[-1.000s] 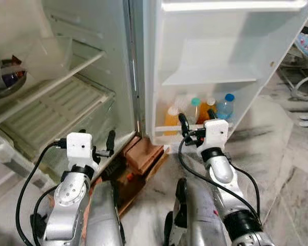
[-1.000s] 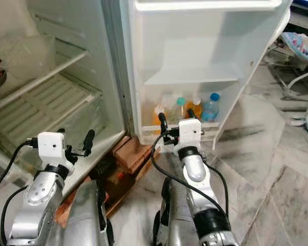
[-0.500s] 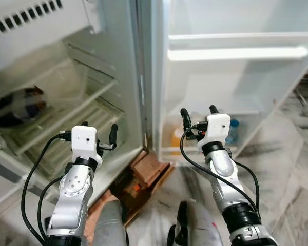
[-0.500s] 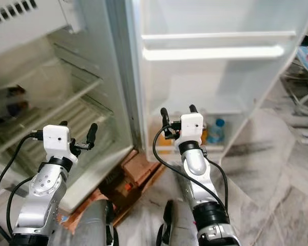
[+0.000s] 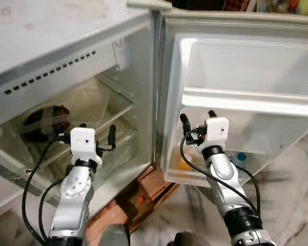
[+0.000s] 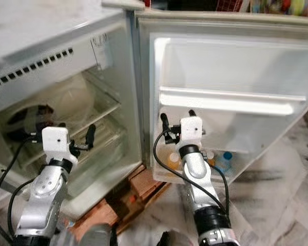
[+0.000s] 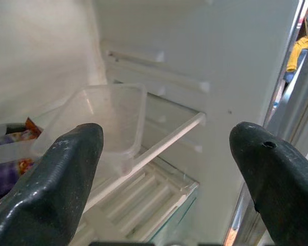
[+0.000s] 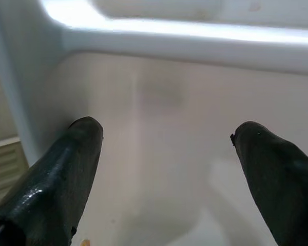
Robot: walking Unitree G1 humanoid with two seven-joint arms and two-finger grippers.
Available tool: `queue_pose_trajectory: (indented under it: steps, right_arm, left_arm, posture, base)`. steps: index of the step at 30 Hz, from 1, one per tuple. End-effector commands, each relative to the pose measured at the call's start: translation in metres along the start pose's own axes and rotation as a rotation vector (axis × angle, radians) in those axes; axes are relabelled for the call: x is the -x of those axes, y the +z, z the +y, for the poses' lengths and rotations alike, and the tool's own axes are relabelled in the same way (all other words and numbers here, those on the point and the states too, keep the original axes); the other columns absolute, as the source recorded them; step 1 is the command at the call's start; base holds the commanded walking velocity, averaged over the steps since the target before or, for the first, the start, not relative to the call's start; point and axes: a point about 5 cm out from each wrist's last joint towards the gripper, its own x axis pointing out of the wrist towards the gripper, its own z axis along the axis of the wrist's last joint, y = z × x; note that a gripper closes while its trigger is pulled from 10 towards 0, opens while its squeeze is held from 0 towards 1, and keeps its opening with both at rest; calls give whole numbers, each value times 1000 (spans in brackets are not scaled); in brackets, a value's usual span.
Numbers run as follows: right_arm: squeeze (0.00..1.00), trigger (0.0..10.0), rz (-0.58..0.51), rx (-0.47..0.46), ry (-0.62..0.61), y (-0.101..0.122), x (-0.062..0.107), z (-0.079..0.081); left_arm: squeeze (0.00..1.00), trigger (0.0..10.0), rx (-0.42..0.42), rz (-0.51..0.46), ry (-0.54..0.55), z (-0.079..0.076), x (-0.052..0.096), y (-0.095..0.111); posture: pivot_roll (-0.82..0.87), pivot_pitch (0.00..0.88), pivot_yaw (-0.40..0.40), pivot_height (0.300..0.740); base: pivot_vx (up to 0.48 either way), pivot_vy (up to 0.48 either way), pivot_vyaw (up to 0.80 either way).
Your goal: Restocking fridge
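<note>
The fridge [image 5: 66, 61] stands open, its door [image 5: 246, 102] swung wide. A clear tub [image 7: 110, 120] and a dark bowl [image 5: 41, 120] crowd the upper shelf [image 7: 164, 141]; bottles [image 6: 215, 159] fill the lowest door rack.

Fridge door liner [image 5: 246, 72]: glossy white plastic, smooth. Clear plastic tub [image 7: 108, 115] on a shelf (slightly cloudy). Left gripper fingers [image 7: 56, 174] matt black, faintly scuffed.
</note>
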Motion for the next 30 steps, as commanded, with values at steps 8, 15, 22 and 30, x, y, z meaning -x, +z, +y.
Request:
queue_pose_trajectory:
  steps: [8,15,22,30]
  right_arm:
    - [0,10000,63,-43,3,-6,3,1]
    - [0,10000,63,-47,4,-5,1,1]
    - [0,10000,65,-4,17,-2,-2,1]
    - [0,10000,60,13,51,2,-6,7]
  left_arm:
    - [0,10000,-26,30,-14,-2,-5,-6]
    - [0,10000,-31,27,-16,-2,-6,-6]
    - [0,10000,-54,23,-36,1,-7,-6]
    - [0,10000,-62,26,-41,1,-9,-7]
  posture:
    - [121,0,-19,740]
    - [121,0,-19,740]
    - [120,0,-19,740]
    - [118,0,-18,740]
  base:
    - [-227,-45,0]
    - [-168,-391,0]
    - [0,-407,0]
    - [241,-394,0]
